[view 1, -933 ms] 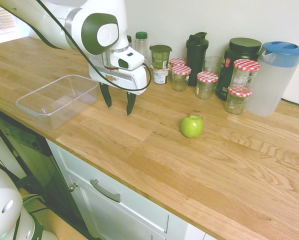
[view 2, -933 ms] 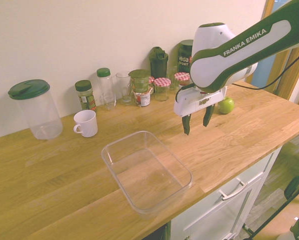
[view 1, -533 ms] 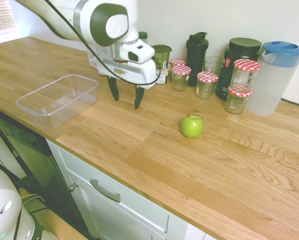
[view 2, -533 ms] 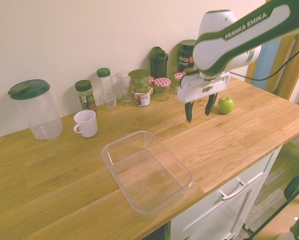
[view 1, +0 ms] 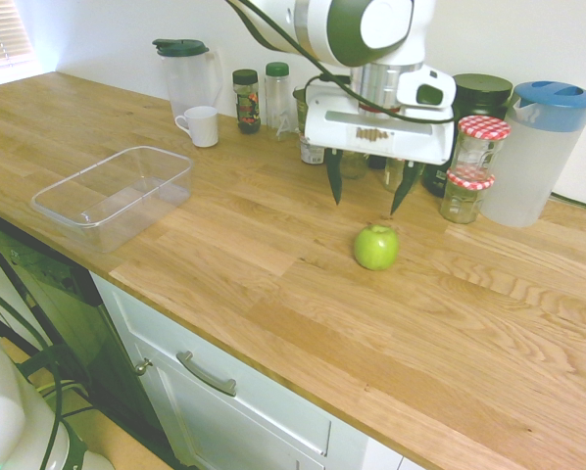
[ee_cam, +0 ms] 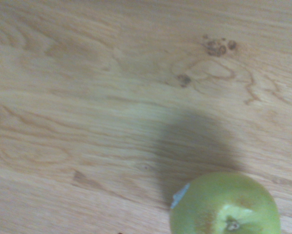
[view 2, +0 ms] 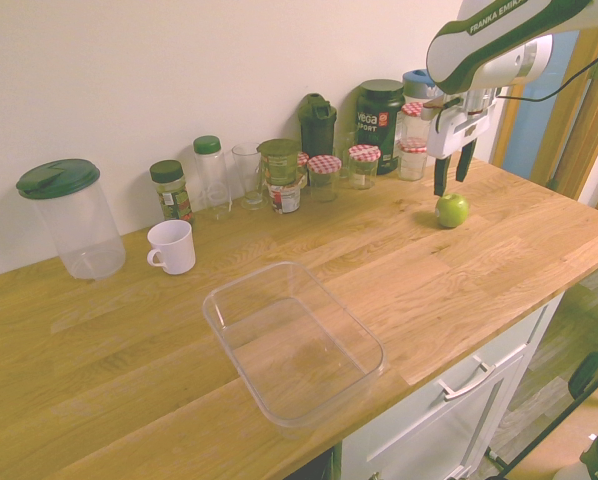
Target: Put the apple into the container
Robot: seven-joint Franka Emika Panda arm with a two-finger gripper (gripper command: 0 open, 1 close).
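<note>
The end effector (view 1: pixel 365 208) has travelled across the tabletop (view 1: pixel 264 264), from near the clear plastic container (view 1: pixel 117 201) to above the green apple (view 1: pixel 375 248), while the apple and the container lie where they were. The two fingers of the end effector stand wide apart with nothing between them, pointing down, their tips above the apple. The apple rests upright on the tabletop, stem up, well apart from the container. In the wrist view a small pale patch, perhaps a sticker, shows on its side, and a soft shadow falls on the wood beside it. The container sits open on the tabletop near the front edge, with nothing in it.

Along the wall stand a pitcher with a dark green lid (view 2: pixel 74 220), a white mug (view 2: pixel 172 247) just in front of it, a spice jar (view 2: pixel 171 192), a clear bottle with a green cap (view 2: pixel 213 180), glass jars with red-checked lids (view 2: pixel 324 180), a dark shaker (view 2: pixel 318 135), a large black tub (view 2: pixel 380 125) and a blue-lidded pitcher (view 1: pixel 538 157). Below the tabletop is a white drawer with a metal handle (view 1: pixel 207 375).
</note>
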